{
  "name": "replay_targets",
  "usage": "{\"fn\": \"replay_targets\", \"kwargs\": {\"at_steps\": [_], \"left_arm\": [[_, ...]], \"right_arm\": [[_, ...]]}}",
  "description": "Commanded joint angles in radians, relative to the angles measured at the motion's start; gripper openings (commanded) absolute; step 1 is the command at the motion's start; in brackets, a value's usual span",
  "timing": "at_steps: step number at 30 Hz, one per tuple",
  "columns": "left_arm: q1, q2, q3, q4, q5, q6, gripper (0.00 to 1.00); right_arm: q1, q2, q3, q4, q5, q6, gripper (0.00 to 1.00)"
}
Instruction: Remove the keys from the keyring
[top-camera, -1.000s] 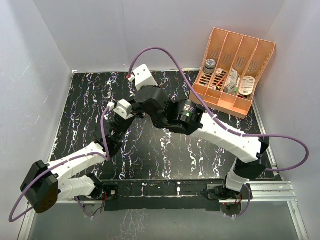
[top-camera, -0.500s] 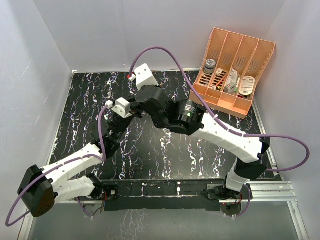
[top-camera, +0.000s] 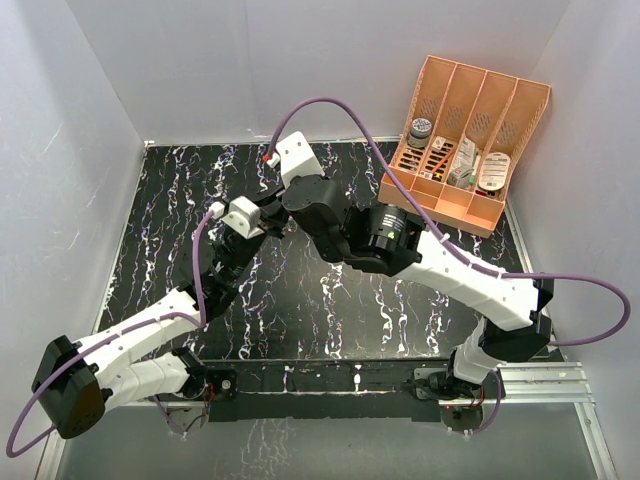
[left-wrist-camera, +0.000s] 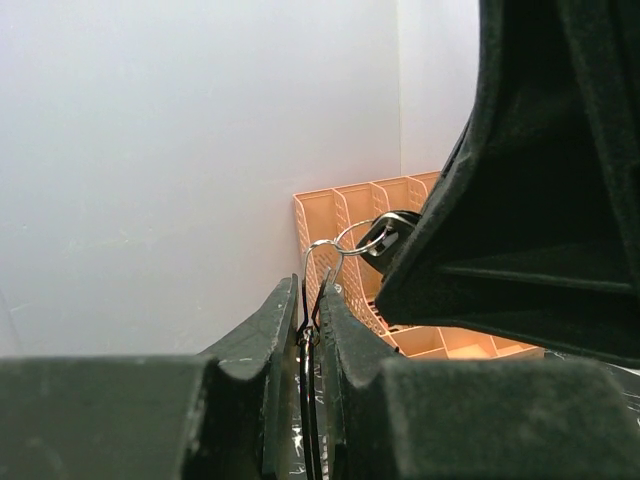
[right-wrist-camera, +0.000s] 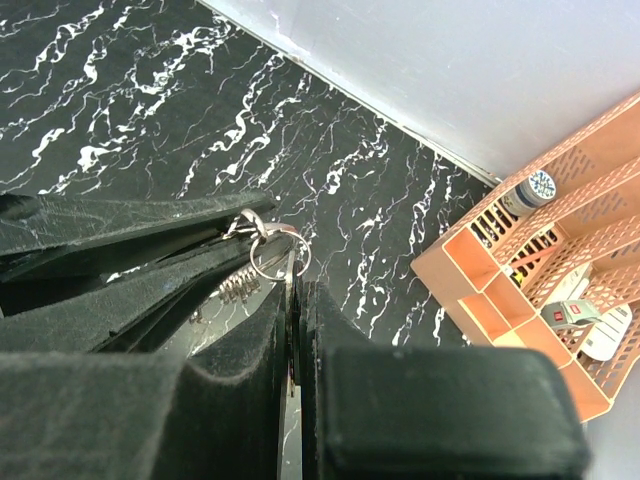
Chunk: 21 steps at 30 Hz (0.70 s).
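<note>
keyring hangs in mid-air at the centre of the right wrist view, above the marbled table, held between both pincers. the left gripper, low centre in its own view, is pressed together on the ring's wire. the right gripper is fully closed on what looks like one of the keys, dark-headed, at the ring's right side. to do this well, the left should stop the ring turning while the right slides the key along the coil toward the split end, not straight away. whether the key sits in the split is too small to tell.
</note>
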Motion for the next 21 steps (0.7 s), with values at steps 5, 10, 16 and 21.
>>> {"fn": "replay_targets", "kwargs": {"at_steps": [5,10,16,21], "left_arm": [[0.012,-0.02,0.069,-0.014,-0.078,0.023,0.0],[0.011,-0.019,0.089,-0.028,-0.066,0.03,0.0],[0.011,-0.022,0.087,-0.027,-0.071,0.045,0.0],[0.012,-0.038,0.068,0.004,-0.063,0.058,0.0]], "right_arm": [[-0.001,-0.095,-0.041,0.019,-0.003,0.039,0.0],[-0.001,-0.099,-0.073,0.021,-0.033,0.043,0.0],[-0.001,-0.084,-0.082,0.019,-0.072,0.05,0.0],[-0.002,-0.08,-0.102,0.044,-0.097,0.049,0.0]]}}
